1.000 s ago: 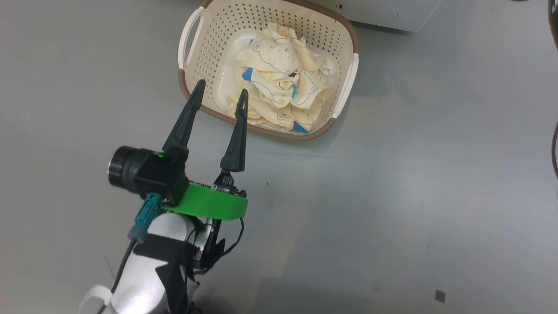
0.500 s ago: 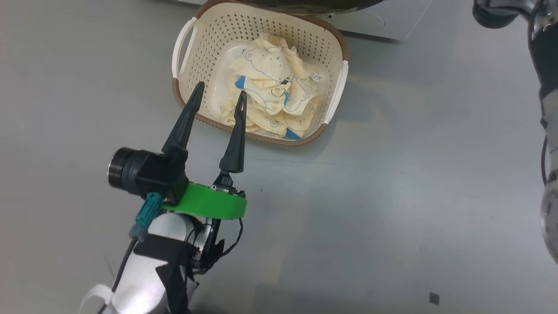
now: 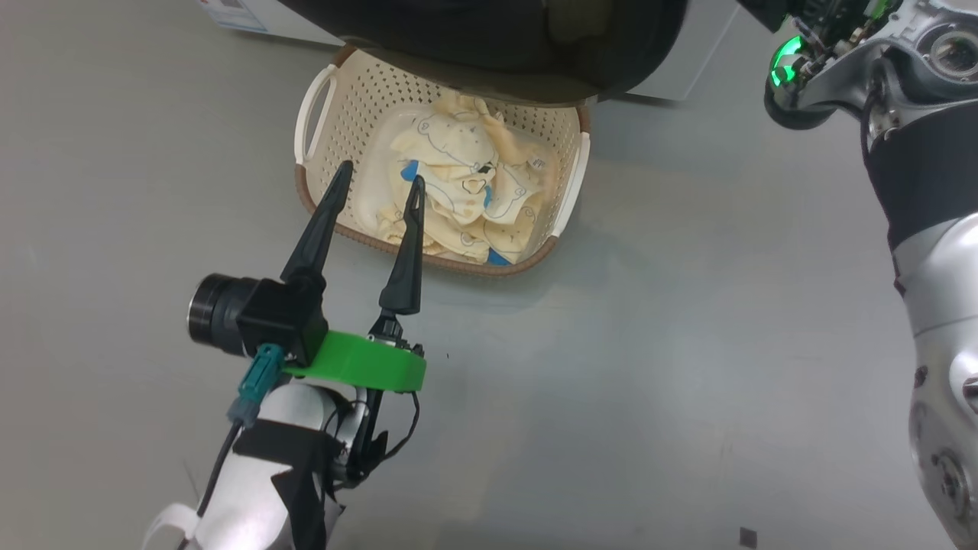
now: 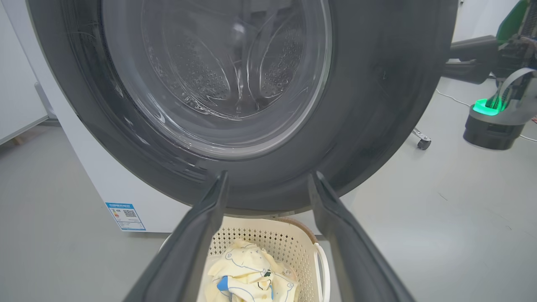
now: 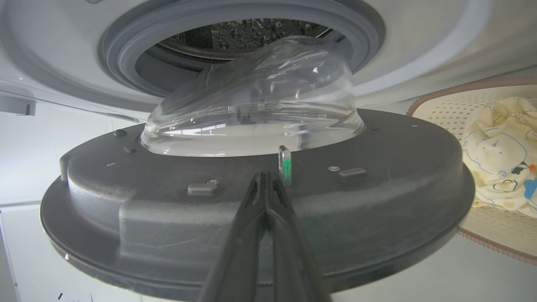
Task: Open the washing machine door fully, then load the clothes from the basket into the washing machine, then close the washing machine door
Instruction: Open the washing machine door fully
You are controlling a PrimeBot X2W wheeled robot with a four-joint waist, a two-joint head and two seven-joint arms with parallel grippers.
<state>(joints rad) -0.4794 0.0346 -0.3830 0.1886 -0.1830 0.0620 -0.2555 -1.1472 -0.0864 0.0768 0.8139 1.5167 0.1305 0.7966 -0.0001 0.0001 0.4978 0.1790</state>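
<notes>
The washing machine door [image 3: 497, 46], black-framed with a glass bowl [image 5: 260, 105], stands partly open over the far rim of the basket [image 3: 321, 114]. My right gripper [image 5: 266, 178] is shut and empty, its tips against the door's inner face beside the latch tongue [image 5: 285, 165]. Behind it show the grey gasket and steel drum [image 5: 235, 37] of the washing machine [image 4: 96, 167]. The cream clothes [image 3: 458, 183] lie heaped in the basket. My left gripper [image 3: 380, 174] hovers open above the basket's near-left rim, holding nothing. The left wrist view has the left gripper [image 4: 269, 176] facing the door [image 4: 377, 105].
My right arm [image 3: 917, 168] reaches in from the right with a green light glowing at its wrist. A blue label [image 4: 126, 216] sits low on the machine's white front. Grey floor [image 3: 688, 344] spreads around the basket. A castor [image 4: 423, 143] stands on the floor at the right.
The black door and my right arm have moved further into the picture. The door has swung out over the basket's far rim. My left gripper stays open.
</notes>
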